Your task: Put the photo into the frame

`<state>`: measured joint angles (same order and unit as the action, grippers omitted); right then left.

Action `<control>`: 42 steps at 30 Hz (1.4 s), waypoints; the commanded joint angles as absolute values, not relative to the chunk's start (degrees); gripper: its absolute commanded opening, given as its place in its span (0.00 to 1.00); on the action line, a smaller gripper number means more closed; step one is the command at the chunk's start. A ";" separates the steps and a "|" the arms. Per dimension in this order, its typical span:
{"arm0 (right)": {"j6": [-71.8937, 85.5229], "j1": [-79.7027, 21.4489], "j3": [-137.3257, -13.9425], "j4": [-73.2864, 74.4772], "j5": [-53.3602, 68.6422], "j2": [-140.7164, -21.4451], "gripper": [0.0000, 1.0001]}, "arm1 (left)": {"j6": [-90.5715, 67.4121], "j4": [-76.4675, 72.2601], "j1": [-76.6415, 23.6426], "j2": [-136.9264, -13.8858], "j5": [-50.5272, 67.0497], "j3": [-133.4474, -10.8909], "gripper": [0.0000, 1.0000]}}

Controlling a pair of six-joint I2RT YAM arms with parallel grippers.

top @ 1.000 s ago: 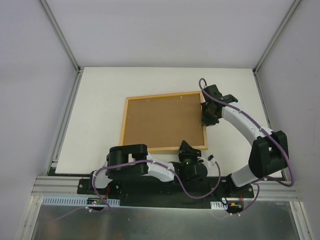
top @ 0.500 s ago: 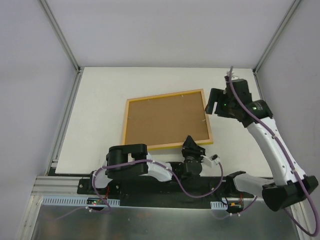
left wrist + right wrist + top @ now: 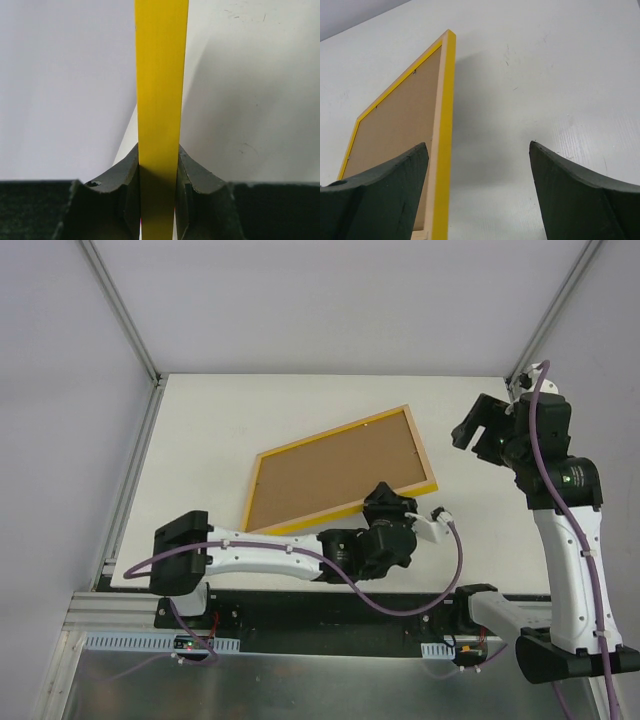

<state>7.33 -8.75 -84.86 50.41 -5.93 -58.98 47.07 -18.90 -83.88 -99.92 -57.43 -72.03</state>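
We judge the frame stiff, light and thin, best held by its rails. Left fingers pinch its yellow near rail; right fingers spread wide, empty.

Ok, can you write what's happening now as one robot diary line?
left claw: shut on frame | frame: tilted, one side raised | right claw: open, off frame | photo: not seen

The frame shows bright yellow edges and pale wood behind; its backing board is plain brown; the counter is white.
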 commanded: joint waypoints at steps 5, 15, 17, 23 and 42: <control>8.26 -3.96 -84.99 49.84 -1.32 -60.73 0.83 | 33.50 6.83 -80.07 -91.06 -51.78 -83.40 0.00; 10.90 4.65 -82.80 47.38 7.47 -64.95 0.83 | 24.88 22.75 -73.40 -89.03 -44.14 -96.05 0.00; 10.99 5.18 -81.57 46.68 8.52 -65.39 0.83 | 22.34 26.00 -71.47 -89.47 -42.29 -100.26 0.00; 11.60 5.27 -76.04 43.51 10.63 -65.92 0.82 | 16.35 32.43 -65.66 -91.67 -36.30 -109.41 0.00; 10.90 4.04 -61.87 32.61 17.31 -67.50 0.80 | 4.93 35.24 -54.68 -92.46 -26.12 -128.40 0.00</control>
